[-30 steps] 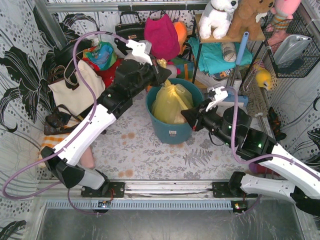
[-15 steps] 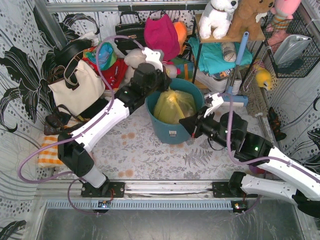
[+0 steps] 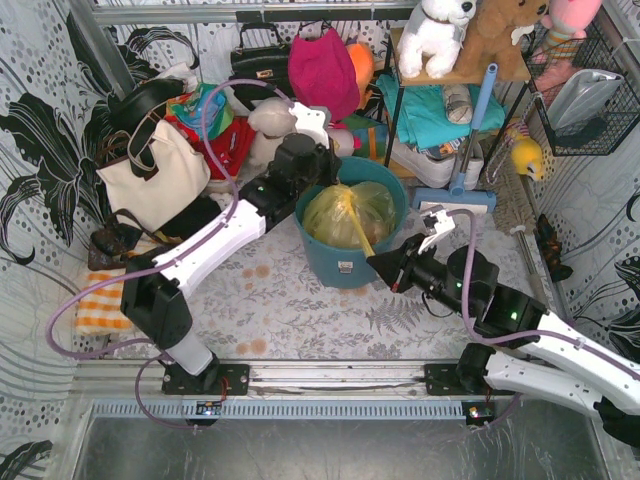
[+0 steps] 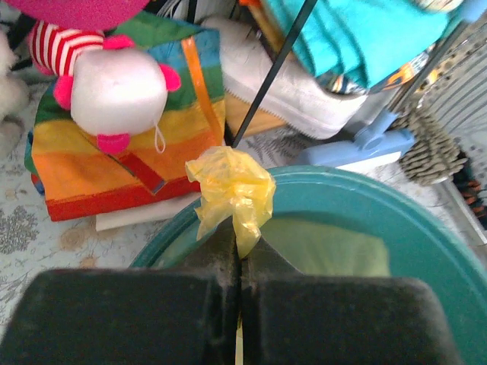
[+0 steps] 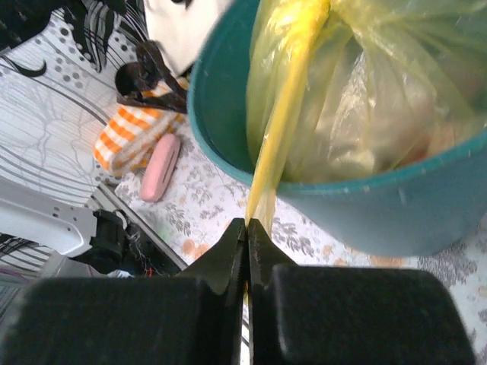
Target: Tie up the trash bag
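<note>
The trash bag [image 3: 350,215] sat inside the round teal bin [image 3: 340,265], which stood near the middle of the counter [image 3: 270,300]. Seen from above, the bag filled the bin, and pale crumpled stuff showed through its thin yellow plastic.

Your left fingers [image 4: 137,319] were at about 10 o'clock on the rim of the bin. They were pressed together with no gap and pinched a piece of the bag. A small crumpled yellow tuft [image 4: 232,186] stood out just above their tips, over the rim.

Your right fingers [image 5: 137,319] were at about 4 o'clock from the bin, just outside its wall and a little apart from it. They were also pressed tight together and gripped the end of a twisted yellow strip [image 5: 285,99]. This strip ran straight from the top of the bag, over the rim and down to the fingertips.

Behind the bin, at 12 o'clock, a striped cloth with a white plush toy [image 4: 118,91] lay beside it.
</note>
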`<state>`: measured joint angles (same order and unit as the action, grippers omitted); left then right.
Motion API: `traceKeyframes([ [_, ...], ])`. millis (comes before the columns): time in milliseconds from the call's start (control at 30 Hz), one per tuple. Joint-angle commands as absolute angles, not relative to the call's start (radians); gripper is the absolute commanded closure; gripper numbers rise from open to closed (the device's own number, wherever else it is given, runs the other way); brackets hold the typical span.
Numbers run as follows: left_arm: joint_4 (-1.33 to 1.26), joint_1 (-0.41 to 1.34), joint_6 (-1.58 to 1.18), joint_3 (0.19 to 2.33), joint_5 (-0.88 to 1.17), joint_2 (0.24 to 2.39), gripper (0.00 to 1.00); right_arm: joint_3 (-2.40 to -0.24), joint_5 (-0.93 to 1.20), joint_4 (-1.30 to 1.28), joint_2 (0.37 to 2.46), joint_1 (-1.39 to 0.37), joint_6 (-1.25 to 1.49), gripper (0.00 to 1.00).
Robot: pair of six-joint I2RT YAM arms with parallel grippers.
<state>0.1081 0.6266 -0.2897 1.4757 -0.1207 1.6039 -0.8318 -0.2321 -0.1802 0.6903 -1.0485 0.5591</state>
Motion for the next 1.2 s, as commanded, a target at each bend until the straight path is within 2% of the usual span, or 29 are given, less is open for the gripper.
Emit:
traceKeyframes([
  [0, 0.031, 0.613, -0.240, 1.500, -0.205, 1.632, 1.00, -0.805, -0.222, -0.135, 0.646, -1.052, 0.630, 1.00],
  [300, 0.020, 0.614, -0.208, 1.652, -0.195, 1.636, 1.00, -1.030, -0.205, -0.185, 0.720, -1.051, 0.492, 1.00],
  [667, -0.034, 0.614, -0.243, 1.523, -0.133, 1.643, 1.00, -0.884, -0.274, -0.212, 0.628, -1.051, 0.519, 1.00],
  [700, -0.039, 0.615, -0.244, 1.510, -0.129, 1.636, 1.00, -0.899, -0.290, -0.229, 0.628, -1.052, 0.486, 0.95],
  [767, -0.039, 0.615, -0.240, 1.501, -0.111, 1.628, 1.00, -0.942, -0.332, -0.258, 0.638, -1.052, 0.382, 0.60],
  [800, -0.032, 0.615, -0.234, 1.504, -0.097, 1.627, 1.00, -0.963, -0.357, -0.269, 0.650, -1.051, 0.323, 0.49],
  [833, -0.020, 0.614, -0.226, 1.510, -0.085, 1.629, 1.00, -0.983, -0.385, -0.276, 0.663, -1.052, 0.249, 0.42],
  [900, -0.001, 0.614, -0.216, 1.522, -0.045, 1.635, 1.00, -1.009, -0.434, -0.264, 0.691, -1.053, 0.090, 0.33],
  [967, 0.005, 0.614, -0.207, 1.527, -0.005, 1.641, 1.00, -1.030, -0.450, -0.234, 0.716, -1.052, -0.073, 0.28],
  [1167, 0.063, 0.615, -0.189, 1.567, 0.048, 1.679, 1.00, -1.114, -0.410, -0.214, 0.753, -1.051, -0.367, 0.23],
])
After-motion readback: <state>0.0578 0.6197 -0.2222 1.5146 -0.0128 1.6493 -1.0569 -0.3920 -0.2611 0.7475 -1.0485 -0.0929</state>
